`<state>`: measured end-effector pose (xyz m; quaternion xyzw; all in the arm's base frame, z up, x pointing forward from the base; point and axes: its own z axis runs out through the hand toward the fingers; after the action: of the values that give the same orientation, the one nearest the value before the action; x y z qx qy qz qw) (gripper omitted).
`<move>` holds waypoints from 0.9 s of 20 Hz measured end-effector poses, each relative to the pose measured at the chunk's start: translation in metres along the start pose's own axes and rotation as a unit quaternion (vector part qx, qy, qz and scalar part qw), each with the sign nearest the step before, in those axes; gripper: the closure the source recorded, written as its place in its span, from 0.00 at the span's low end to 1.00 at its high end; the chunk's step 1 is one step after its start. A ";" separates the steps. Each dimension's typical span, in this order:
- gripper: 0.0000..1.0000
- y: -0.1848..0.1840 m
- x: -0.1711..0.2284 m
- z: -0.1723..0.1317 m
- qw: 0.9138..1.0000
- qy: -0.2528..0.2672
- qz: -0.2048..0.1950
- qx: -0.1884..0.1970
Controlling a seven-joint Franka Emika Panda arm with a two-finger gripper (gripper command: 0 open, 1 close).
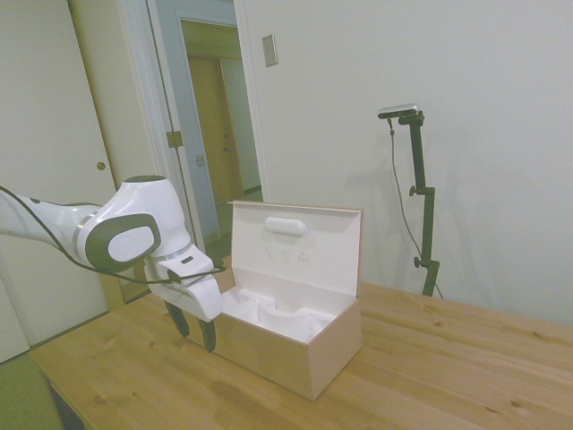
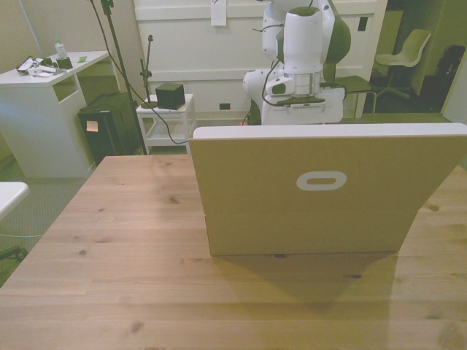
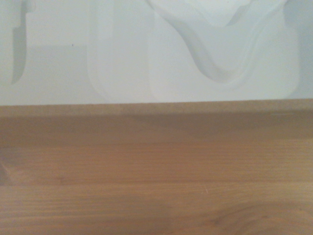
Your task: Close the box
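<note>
The pale beige box [image 1: 304, 351] stands open on the wooden table [image 1: 430, 376]. Its hinged lid [image 1: 295, 249] is upright, with an oval white pad [image 1: 286, 226] inside it and a white moulded insert [image 1: 273, 315] in the base. My gripper [image 1: 195, 332] hangs just outside the box's near long wall, opposite the hinge, its dark fingers apart and low by the table. In the front view the lid [image 2: 321, 171] faces the camera with a white oval mark and hides the gripper. The wrist view shows the insert [image 3: 195, 49], the box wall [image 3: 156, 113] and the table [image 3: 146, 186].
The table's edge [image 1: 54, 376] runs close behind the gripper in the side view. Beyond the table in the front view are a white desk [image 2: 44, 80], a small white shelf [image 2: 166, 117] with a black cube, and a chair [image 2: 408, 51].
</note>
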<state>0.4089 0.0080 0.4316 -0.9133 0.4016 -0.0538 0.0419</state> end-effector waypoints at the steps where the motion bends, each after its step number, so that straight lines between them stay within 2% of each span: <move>1: 0.00 0.000 0.000 0.000 1.000 0.000 0.000 0.000; 4: 0.00 -0.001 0.000 -0.007 1.000 0.008 -0.001 0.004; 11: 0.00 0.000 -0.019 -0.068 0.997 0.059 -0.016 0.047; 14: 0.00 -0.003 -0.019 -0.097 0.993 0.087 -0.024 0.074; 18: 0.00 -0.013 -0.016 -0.144 0.984 0.131 -0.040 0.116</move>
<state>0.3888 0.0238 0.5751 -0.9025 0.3581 -0.2206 0.0930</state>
